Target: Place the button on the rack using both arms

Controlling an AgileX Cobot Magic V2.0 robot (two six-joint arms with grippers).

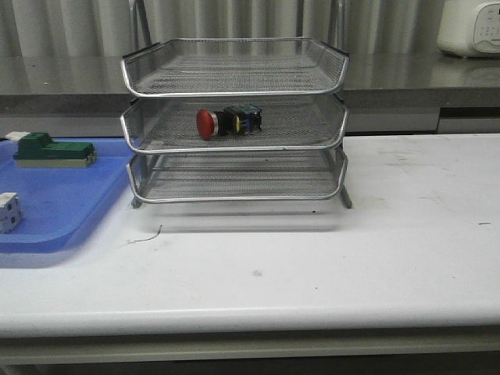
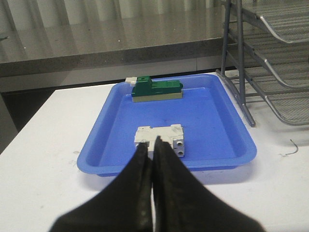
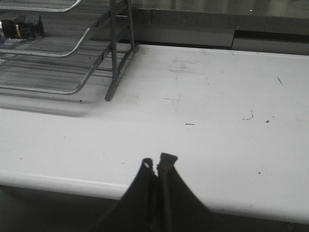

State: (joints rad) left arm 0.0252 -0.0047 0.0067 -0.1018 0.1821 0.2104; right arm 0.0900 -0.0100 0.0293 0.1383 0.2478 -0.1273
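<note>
Button [image 1: 227,123] lies in rack [image 1: 234,144] middle tier; task looks done. Left gripper [image 2: 153,145] and right gripper [image 3: 157,166] closed, apparently empty.

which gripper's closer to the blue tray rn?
Left. The left gripper hangs shut high up and well short of the blue tray. The right gripper is over bare table to the right of the rack.
</note>
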